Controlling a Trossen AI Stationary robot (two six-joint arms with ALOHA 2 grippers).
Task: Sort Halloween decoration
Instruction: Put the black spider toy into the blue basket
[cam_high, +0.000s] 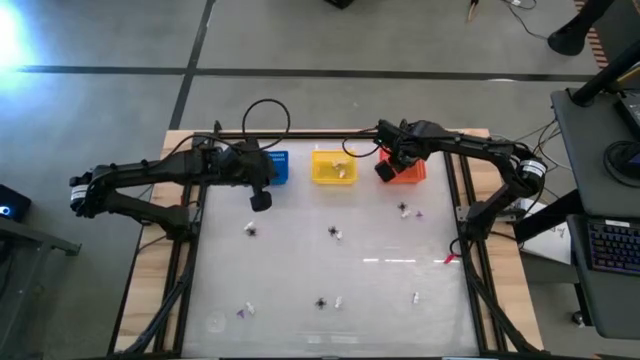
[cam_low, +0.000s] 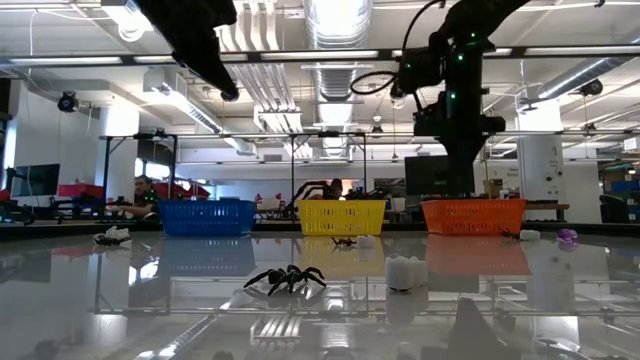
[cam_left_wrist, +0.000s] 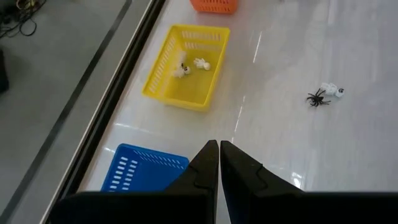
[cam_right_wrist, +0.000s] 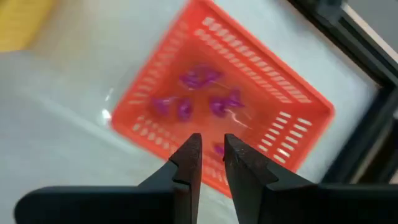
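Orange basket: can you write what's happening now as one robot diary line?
right gripper: open above orange basket | purple pieces inside | left gripper: shut, by blue basket | trinkets on table

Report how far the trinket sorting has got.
Done: purple pieces lie in the orange basket, whitish ones in the yellow basket. In hand: the right gripper hovers slightly open over orange; the left gripper is shut. Left: spiders and others scattered on the table.

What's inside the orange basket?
The orange basket holds several purple pieces, about five or six, lying on its floor. The right gripper hangs above it, fingers slightly apart, and hides part of the near side, so more could lie there.
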